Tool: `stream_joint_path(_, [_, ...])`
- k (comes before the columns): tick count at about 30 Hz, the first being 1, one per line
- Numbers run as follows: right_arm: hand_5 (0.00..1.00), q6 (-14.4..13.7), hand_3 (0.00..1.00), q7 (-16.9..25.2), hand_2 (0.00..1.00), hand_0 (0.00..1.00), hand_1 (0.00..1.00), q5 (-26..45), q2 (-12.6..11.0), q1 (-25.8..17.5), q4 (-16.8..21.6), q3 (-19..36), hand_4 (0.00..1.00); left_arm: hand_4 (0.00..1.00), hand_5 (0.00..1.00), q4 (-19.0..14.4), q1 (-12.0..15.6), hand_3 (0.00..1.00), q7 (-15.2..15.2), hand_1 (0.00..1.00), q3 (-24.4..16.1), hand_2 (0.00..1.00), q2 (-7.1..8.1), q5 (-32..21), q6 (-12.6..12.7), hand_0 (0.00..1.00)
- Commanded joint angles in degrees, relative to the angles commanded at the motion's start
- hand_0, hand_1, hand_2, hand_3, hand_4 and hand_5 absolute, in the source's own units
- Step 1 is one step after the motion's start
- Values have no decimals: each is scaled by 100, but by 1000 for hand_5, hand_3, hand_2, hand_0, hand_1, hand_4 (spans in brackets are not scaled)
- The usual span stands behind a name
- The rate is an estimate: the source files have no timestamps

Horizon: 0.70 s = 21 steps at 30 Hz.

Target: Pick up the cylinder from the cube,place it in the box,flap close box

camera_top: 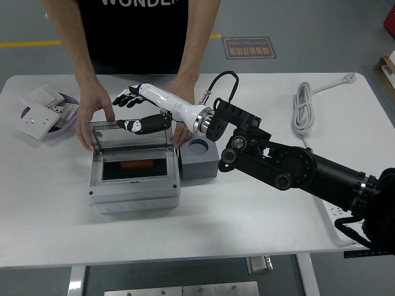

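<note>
The orange cylinder (134,166) lies inside the grey box (134,191), left of the middle of the table. The box's clear lid (129,137) stands raised at the far side. Right of the box sits the dark grey cube (199,161), its round recess empty. My right hand (126,111), white with black fingertips, hovers open above the lid's far edge and holds nothing. A person stands at the far side; one hand (94,106) rests at the lid's left edge, the other hand (183,131) at its right corner, partly behind my forearm.
A purple bowl (70,98) with white switch plates (42,116) sits at the far left. A coiled white cable (302,106) lies at the far right. A white power strip (337,213) shows under my right forearm.
</note>
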Motion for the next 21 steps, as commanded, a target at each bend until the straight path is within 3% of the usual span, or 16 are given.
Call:
stream_joint_path(6, [323, -55, 718, -34, 727, 809, 718, -23, -162, -22, 95, -146, 685, 2, 2, 0, -1, 951, -3, 852, -12, 854, -5, 5, 3, 923])
stream_joint_path(14, [324, -76, 718, -340, 725, 804, 717, -347, -777, -71, 1015, -631, 686, 2, 2, 0, 26, 951, -14, 852, -12, 854, -13, -40, 14, 923])
stream_joint_path(21, [332, -124, 719, -497, 724, 801, 716, -502, -1128, 4, 1754, -888, 687, 2, 2, 0, 24, 951, -34, 852, -16, 854, -2, -62, 19, 923])
